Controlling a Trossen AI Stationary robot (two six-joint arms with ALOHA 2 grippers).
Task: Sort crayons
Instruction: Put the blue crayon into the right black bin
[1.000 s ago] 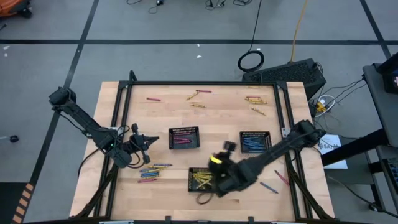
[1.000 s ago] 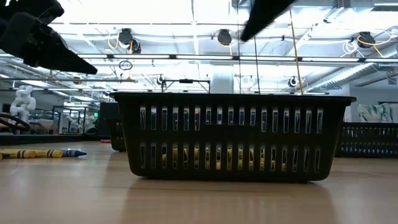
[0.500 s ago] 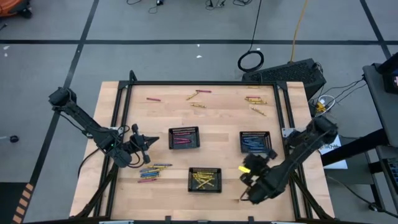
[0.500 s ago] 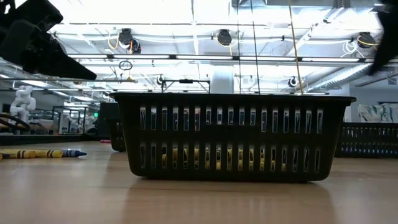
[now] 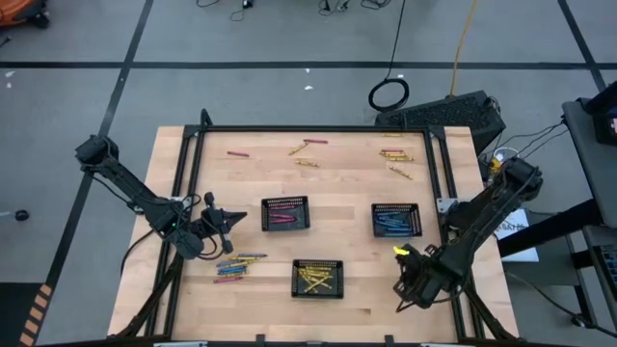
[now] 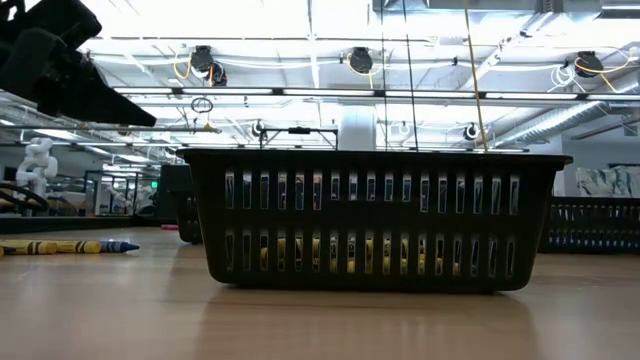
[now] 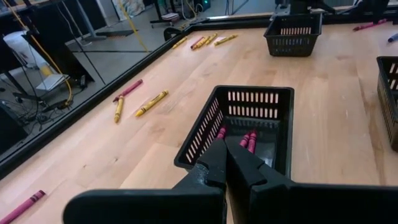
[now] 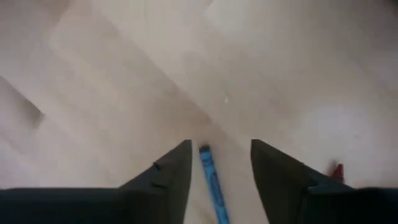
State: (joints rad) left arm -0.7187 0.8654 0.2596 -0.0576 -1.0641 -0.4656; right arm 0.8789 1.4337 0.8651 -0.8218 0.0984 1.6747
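Note:
Crayons lie loose on the wooden table: a heap (image 5: pixel 234 266) near the left, others (image 5: pixel 307 147) (image 5: pixel 393 155) along the far side. Three black mesh trays hold sorted ones: pink (image 5: pixel 285 214), blue (image 5: pixel 396 220), yellow (image 5: pixel 317 278). My right gripper (image 5: pixel 407 295) points down near the right front corner, open. A blue crayon (image 8: pixel 212 182) lies flat on the table between its fingers (image 8: pixel 169 176), apart from them, with a pink tip (image 8: pixel 336 171) beside it. My left gripper (image 7: pixel 227 152) hangs shut and empty just left of the pink tray (image 7: pixel 245 127).
A black frame (image 5: pixel 308 129) runs around the table. In the low view the yellow tray (image 6: pixel 370 220) fills the middle, with yellow and blue crayons (image 6: pixel 65 246) lying to its left and my left arm (image 6: pixel 60 70) above them. Bare wood lies between the trays.
My right gripper has swung from over the yellow tray toward the table's right edge, sinking and tipping until it points down at the blue crayon. My left arm has kept still.

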